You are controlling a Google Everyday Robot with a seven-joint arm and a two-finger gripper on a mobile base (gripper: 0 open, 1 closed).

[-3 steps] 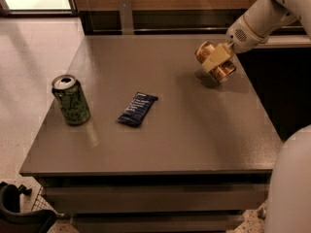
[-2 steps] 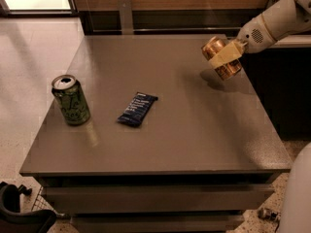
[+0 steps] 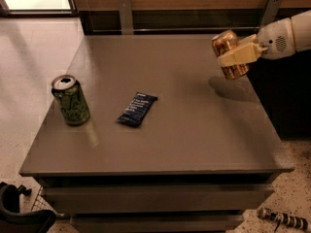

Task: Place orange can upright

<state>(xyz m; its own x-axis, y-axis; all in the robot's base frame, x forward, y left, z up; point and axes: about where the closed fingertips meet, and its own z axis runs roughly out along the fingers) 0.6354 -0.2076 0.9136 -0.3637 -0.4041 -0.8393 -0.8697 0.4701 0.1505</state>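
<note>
Carrying stage, by my read: slim metallic orange-copper drink can [image 3: 233,72] hangs above the flat grey-brown table [image 3: 194,130], over its rear right part, not touching the top. A dark shadow on the surface just below it says it's off the deck. Cream two-finger tool [image 3: 228,57], on a white arm coming in from the right edge, is clamped on the can approx. at mid-height; one finger crosses the can's front, the other is hidden behind it. Can's axis looks near vertical w/ a slight lean to the upper left; can't tell for sure which end is up. Placement not yet done. Next move, as I judge it: square the can so its base is level, bring it straight down onto bare table, and let go only when the base sits flat, else it may tip. Spot is near the table's right edge, so a set-down a bit further inboard looks safer. Nothing else close by. Count: orange cans x1 (in the tool); green drink cans w/ silver top [image 3: 71,101] x1, upright, front left, well apart; dark blue wrapped snack bars [image 3: 137,109] x1, lying flat between centre and green can; tables x1; tools x1.
</note>
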